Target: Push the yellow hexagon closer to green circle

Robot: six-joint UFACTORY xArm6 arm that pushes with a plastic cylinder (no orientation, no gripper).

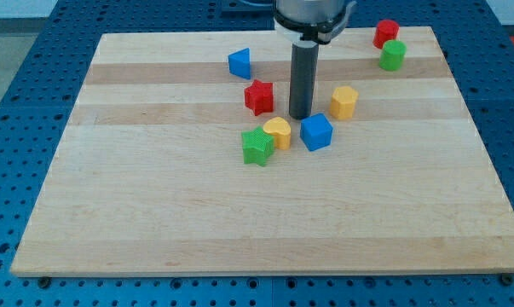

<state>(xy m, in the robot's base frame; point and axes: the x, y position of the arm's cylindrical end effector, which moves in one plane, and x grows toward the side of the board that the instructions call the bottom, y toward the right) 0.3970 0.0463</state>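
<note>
The yellow hexagon (pixel 344 101) sits right of the board's centre. The green circle (pixel 393 55), a short cylinder, stands near the view's top right, up and to the right of the hexagon, with a clear gap between them. My tip (pixel 301 116) is the lower end of the dark rod. It rests on the board just left of the yellow hexagon, a small gap apart, between it and the red star (pixel 259 97).
A red block (pixel 386 33) stands just above the green circle. A blue cube (pixel 316 132), a yellow heart (pixel 278 133) and a green star (pixel 257 147) cluster just below my tip. A blue triangle (pixel 239 63) lies upper left. The wooden board (pixel 154 213) lies on a blue perforated table.
</note>
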